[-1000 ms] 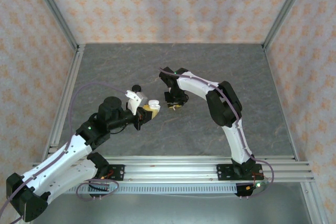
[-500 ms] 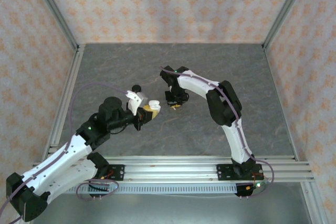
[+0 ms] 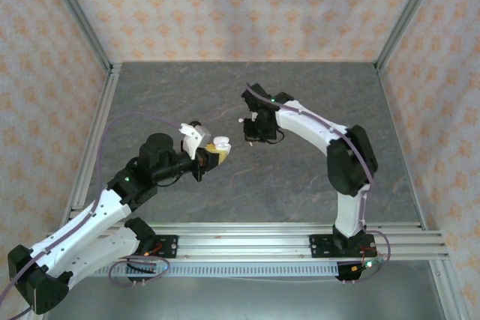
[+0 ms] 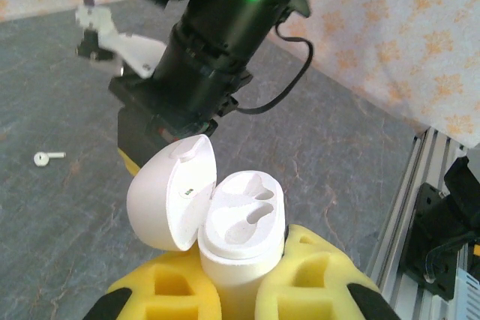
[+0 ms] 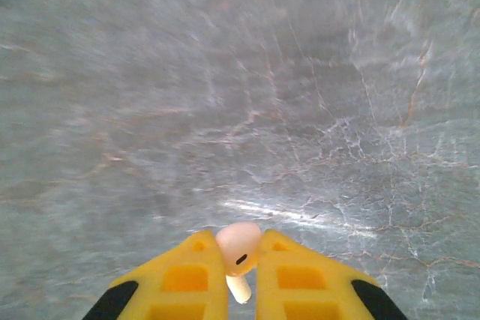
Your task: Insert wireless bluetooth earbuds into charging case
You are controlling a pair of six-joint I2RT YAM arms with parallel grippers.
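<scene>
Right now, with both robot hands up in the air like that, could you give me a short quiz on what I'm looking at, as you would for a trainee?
1. True or false: the charging case held in the left hand has its lid shut.
2. What does the right hand grip? A. a white earbud; B. a round black puck; C. nothing.
3. How many of the case's two slots have an earbud in them?

Key: 1. False, the lid stands open. 2. A. 3. None, both are empty.
</scene>
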